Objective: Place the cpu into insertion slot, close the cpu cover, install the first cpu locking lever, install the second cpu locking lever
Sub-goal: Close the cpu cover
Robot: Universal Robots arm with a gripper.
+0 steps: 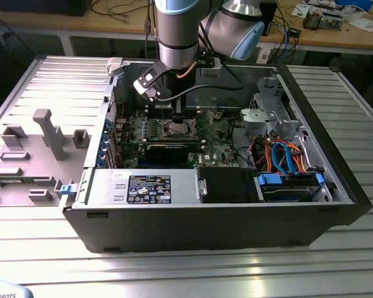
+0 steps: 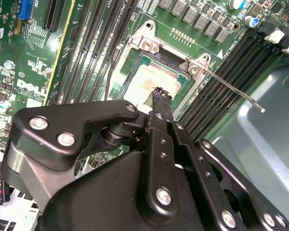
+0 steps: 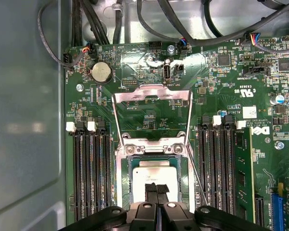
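Ribbed metal table is seen bearing an open black computer case; on its green motherboard, the grey square cpu is seated in the silver-rimmed insertion slot, silver framed cpu cover swung open, black gripper closed, empty, above it.

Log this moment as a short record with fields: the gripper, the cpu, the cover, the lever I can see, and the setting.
gripper: fingertips shut together, poised over the cpu in the first wrist view; I cannot tell whether they touch it
cpu: lying flat in the insertion slot
cpu cover: open, tipped back off the slot
locking lever: unlatched, angled out over the memory slots
setting: green motherboard inside an open computer case
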